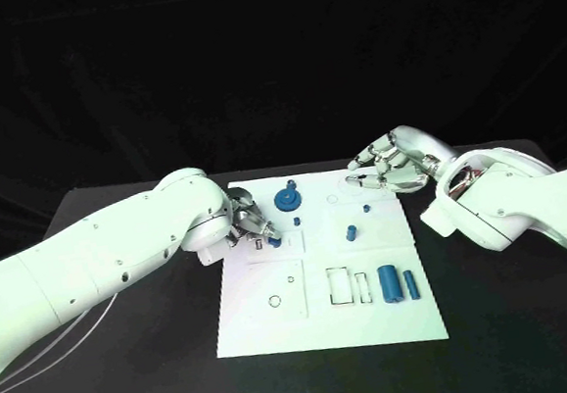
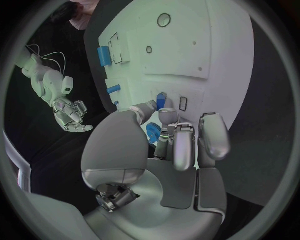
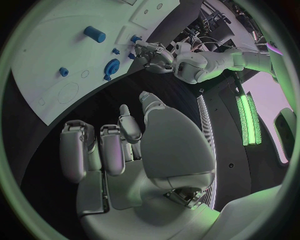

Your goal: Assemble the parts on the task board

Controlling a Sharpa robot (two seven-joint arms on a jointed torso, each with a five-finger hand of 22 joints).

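Note:
The white task board (image 1: 333, 323) lies in the middle of the table. My left hand (image 1: 248, 222) is over the board's far left part, where its thumb and a finger pinch a small blue part (image 1: 274, 241) (image 2: 161, 100) next to a rectangular slot (image 2: 183, 103). A blue gear-like part (image 1: 289, 198) (image 2: 153, 132) stands just beyond that hand. My right hand (image 1: 386, 167) (image 3: 119, 150) hovers at the board's far right corner with its fingers apart and nothing in them. Two blue cylinders (image 1: 389, 284) lie side by side near the board's right front.
Three more small blue parts (image 1: 350, 233) (image 1: 366, 210) lie on the board between the hands. Outlined slots (image 1: 342, 285) and a small ring mark (image 1: 278, 302) sit in the board's near half. The black table (image 1: 138, 375) surrounds the board.

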